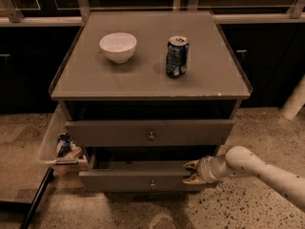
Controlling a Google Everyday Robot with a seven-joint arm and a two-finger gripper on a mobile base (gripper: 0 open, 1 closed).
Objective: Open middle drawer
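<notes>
As middle drawer (pixel 133 181) runs crosswise, gripper (pixel 191 172) seemingly right-end.

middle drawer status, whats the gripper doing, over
Gripper at the right end of the middle drawer front. Drawer partly out, inside showing. Top drawer above also ajar, not in its path.

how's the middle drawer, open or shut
Partly open: the middle drawer front sits forward, gap showing behind; the hand is at its right end.
</notes>
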